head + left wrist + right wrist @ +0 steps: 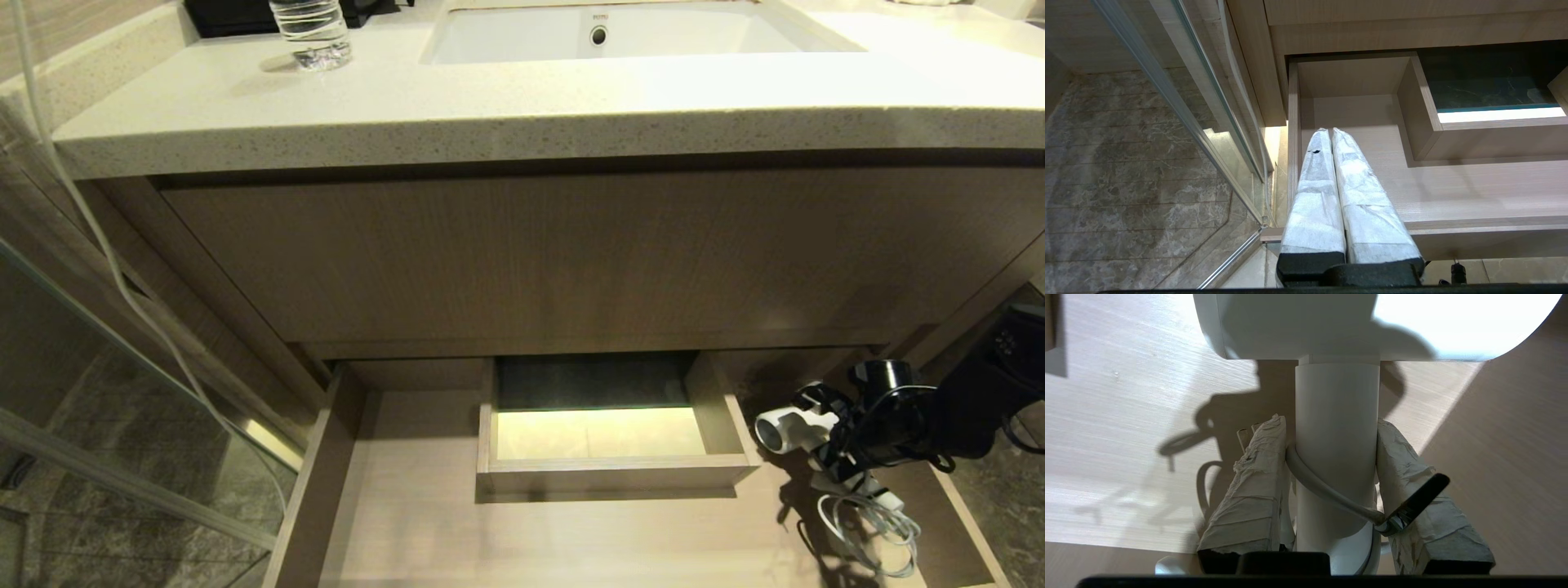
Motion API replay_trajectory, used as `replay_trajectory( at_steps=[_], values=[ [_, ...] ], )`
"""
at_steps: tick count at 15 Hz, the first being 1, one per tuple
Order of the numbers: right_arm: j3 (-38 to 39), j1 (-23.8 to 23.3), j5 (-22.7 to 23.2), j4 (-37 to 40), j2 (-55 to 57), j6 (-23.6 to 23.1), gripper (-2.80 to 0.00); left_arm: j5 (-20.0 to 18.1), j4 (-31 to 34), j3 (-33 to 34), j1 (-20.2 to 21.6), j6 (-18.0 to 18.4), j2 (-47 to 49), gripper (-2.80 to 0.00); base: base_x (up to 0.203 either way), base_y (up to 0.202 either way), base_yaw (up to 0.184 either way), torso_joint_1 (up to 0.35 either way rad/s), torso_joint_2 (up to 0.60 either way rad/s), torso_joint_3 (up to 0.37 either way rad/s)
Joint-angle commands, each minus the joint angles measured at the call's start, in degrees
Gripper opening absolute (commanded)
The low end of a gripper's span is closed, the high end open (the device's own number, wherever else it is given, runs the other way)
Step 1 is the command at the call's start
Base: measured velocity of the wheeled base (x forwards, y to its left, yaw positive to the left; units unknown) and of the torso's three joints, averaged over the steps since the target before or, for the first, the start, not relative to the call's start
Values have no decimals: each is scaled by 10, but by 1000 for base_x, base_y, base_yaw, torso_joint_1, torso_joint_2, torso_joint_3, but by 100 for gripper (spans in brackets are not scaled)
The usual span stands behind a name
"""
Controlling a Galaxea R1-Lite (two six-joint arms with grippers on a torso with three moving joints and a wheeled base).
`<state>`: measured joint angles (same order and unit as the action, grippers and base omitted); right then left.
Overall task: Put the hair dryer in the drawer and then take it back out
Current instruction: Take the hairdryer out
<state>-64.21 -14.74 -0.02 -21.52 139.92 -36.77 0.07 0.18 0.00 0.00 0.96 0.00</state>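
The hair dryer [785, 430] is held over the right side of the open drawer [408, 523], at about four o'clock in the head view, and it is gripped by the right gripper [849, 433]. In the right wrist view the handle [1336, 457] is clamped between the two padded fingers [1253, 490], jaws part-way closed around it, a loop of cord [869, 523] caught against one pad. The barrel is pointed toward nine o'clock, the handle running back along the gripper's own line. The drawer floor lies just beneath, so a short lowering is judged to be the move that matters. The left gripper [1331, 134] is parked with fingers pressed together, holding nothing, by the drawer's left wall.
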Motion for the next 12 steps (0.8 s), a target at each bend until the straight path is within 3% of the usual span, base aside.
replay_trajectory(
  at_steps=[1,12],
  values=[
    [12,1,1,7,-21,-5,-280,0,0,0,0,0,0,-280,0,0,0,0,0,0],
    [73,1,2,42,-147,-12,-280,0,0,0,0,0,0,-280,0,0,0,0,0,0]
  ],
)
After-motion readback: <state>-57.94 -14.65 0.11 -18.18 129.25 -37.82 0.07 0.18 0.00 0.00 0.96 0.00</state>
